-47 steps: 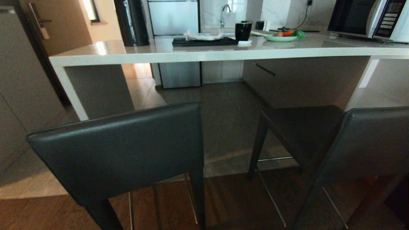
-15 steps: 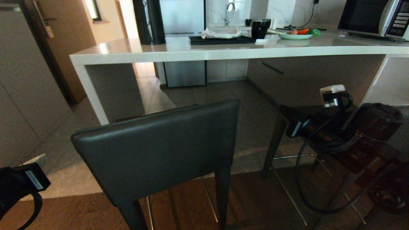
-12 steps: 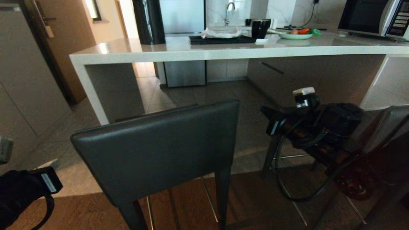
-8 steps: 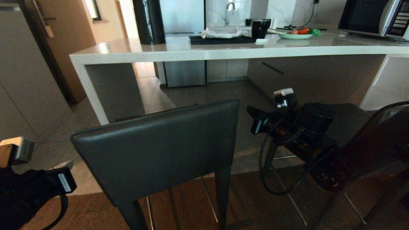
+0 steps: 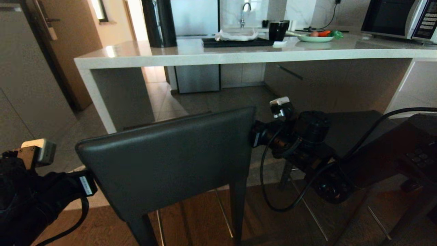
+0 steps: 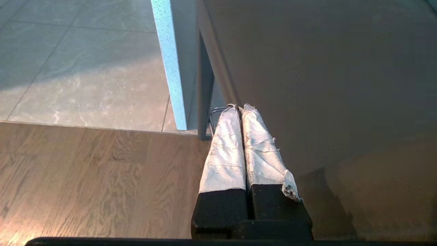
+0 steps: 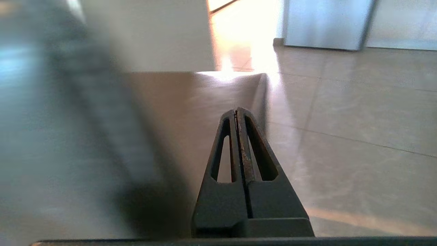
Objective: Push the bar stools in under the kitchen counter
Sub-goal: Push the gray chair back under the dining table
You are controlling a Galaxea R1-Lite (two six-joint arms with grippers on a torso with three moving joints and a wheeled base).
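Both arms flank the near bar stool (image 5: 170, 160), which stands out from the kitchen counter (image 5: 239, 54) on the wood floor. The left gripper (image 6: 241, 109) and right gripper (image 7: 236, 112), each pressed together and empty, sit beside its backrest edges.

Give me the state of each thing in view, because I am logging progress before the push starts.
Near dark-grey leather bar stool: upright, not yet under the counter.
Second dark stool: upright, mostly hidden by the right arm.
Pale speckled stone kitchen counter: open space beneath it.
Left pincer: shut, empty, at the near stool's left edge.
Right pincer: shut, empty, at the near stool's right edge.
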